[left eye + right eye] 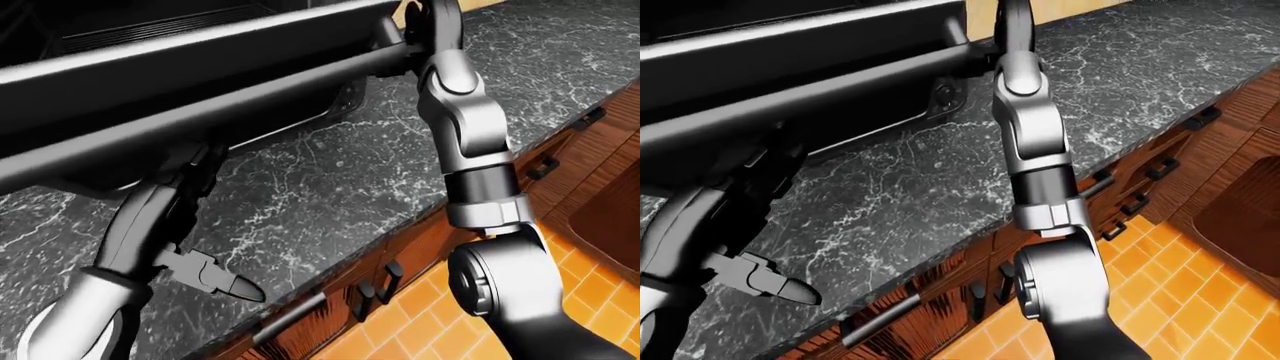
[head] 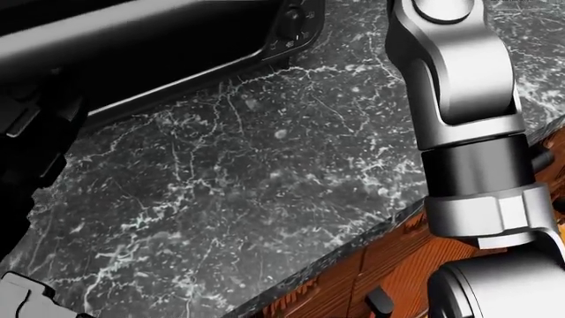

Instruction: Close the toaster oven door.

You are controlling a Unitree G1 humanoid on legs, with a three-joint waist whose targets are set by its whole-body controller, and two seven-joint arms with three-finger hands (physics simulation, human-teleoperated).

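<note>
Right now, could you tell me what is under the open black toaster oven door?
Under the open black toaster oven door, the robot's left hand reaches up above the dark marble counter. Its fingertips are hidden behind the door's edge, so contact cannot be confirmed.

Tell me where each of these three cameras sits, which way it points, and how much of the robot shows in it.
Left-eye view: on the head, looking down over the toaster oven door and marble counter; both forearms show, left hand under the door.
Right-eye view: on the head, same scene shifted; right arm runs up the middle.
Head view: on the head, aimed steeply down at the counter; right forearm at right.
All three share door, counter and right arm.
</note>
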